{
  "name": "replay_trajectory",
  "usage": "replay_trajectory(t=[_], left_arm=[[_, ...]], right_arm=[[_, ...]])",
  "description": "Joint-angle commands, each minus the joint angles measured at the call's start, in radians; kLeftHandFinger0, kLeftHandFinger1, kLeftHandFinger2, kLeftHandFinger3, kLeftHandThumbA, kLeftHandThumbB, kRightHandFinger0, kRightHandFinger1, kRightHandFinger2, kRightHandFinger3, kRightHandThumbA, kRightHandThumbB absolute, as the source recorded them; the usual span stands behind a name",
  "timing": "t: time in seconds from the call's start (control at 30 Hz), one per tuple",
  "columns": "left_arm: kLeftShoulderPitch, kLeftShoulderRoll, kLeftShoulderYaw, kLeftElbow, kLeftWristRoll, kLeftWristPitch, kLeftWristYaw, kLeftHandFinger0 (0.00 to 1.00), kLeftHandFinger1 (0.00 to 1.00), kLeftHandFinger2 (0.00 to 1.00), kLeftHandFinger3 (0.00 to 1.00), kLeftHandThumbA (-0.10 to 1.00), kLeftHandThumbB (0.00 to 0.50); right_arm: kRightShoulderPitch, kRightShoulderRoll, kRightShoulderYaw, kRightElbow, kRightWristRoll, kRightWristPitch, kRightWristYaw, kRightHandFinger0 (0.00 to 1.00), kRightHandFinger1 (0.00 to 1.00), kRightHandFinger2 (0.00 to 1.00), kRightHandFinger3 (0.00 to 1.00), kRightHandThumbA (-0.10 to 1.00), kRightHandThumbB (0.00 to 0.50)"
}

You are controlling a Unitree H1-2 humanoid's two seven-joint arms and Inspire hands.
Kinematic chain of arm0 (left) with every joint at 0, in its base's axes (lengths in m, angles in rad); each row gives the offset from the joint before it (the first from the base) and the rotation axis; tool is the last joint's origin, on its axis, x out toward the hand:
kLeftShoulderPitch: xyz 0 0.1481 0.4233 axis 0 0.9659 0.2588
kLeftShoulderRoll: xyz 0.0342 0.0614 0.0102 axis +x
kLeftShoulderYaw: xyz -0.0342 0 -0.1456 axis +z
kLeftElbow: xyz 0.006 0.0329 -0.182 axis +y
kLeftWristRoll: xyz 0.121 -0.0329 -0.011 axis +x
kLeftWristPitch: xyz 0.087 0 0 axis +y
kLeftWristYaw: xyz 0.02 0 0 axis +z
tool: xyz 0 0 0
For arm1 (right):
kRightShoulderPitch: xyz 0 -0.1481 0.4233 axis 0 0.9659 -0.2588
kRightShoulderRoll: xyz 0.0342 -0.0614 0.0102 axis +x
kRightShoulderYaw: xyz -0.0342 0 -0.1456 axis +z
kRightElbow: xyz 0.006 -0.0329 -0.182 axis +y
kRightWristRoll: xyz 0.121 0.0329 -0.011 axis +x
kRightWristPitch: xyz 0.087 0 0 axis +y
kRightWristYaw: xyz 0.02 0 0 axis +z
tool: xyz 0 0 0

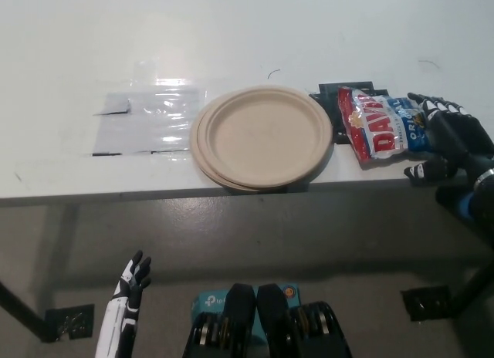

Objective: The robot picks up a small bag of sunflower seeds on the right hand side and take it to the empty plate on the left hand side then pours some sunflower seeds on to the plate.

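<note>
A: How is the bag of sunflower seeds (382, 129) positioned?

B: It is laid flat near the table's front edge, just right of the plate. Red and blue printing with white lettering is displayed face up; its right end is covered by the black hand.

A: And the plate (264, 136)?

B: A round, tan, empty plate is set upright, its front rim slightly overhanging the edge.
</note>
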Motion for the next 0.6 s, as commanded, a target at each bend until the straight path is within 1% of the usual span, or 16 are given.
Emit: replay_trajectory(t=[0.0, 0.07, 0.23, 0.37, 0.43, 0.5, 0.57], left_arm=[[-0.006, 0.011, -0.001, -0.015, 0.005, -0.041, 0.010, 1.00, 1.00, 1.00, 1.00, 1.00, 0.000], [-0.006, 0.013, -0.002, -0.014, 0.012, -0.045, 0.013, 1.00, 1.00, 1.00, 1.00, 1.00, 0.000], [-0.004, 0.010, -0.001, -0.015, 0.001, -0.039, 0.012, 1.00, 1.00, 1.00, 1.00, 1.00, 0.000], [-0.003, 0.010, -0.002, -0.013, 0.010, -0.041, 0.015, 1.00, 1.00, 1.00, 1.00, 1.00, 0.000], [-0.001, 0.011, -0.003, -0.009, 0.013, -0.051, 0.016, 1.00, 1.00, 1.00, 1.00, 1.00, 0.000], [0.000, 0.011, -0.003, -0.011, 0.013, -0.053, 0.017, 0.99, 1.00, 1.00, 1.00, 1.00, 0.000], [0.004, 0.012, -0.003, -0.011, 0.016, -0.058, 0.018, 0.99, 1.00, 1.00, 1.00, 1.00, 0.000]], right_arm=[[-0.063, -0.010, 0.004, 0.014, -0.004, -0.014, -0.032, 1.00, 1.00, 1.00, 1.00, 1.00, 0.354], [-0.065, -0.010, 0.003, 0.019, -0.001, -0.021, -0.040, 1.00, 1.00, 1.00, 1.00, 1.00, 0.347], [-0.077, -0.009, 0.010, 0.045, -0.003, -0.021, -0.043, 1.00, 1.00, 1.00, 1.00, 1.00, 0.352], [-0.097, -0.005, 0.025, 0.100, -0.012, -0.030, -0.060, 1.00, 1.00, 1.00, 1.00, 1.00, 0.337], [-0.115, 0.000, 0.032, 0.164, -0.005, -0.049, -0.074, 1.00, 1.00, 1.00, 1.00, 1.00, 0.337], [-0.149, 0.009, 0.037, 0.273, 0.012, -0.069, -0.079, 1.00, 1.00, 1.00, 1.00, 0.95, 0.335], [-0.193, 0.021, 0.050, 0.400, 0.020, -0.092, -0.081, 1.00, 1.00, 1.00, 1.00, 0.93, 0.343]])
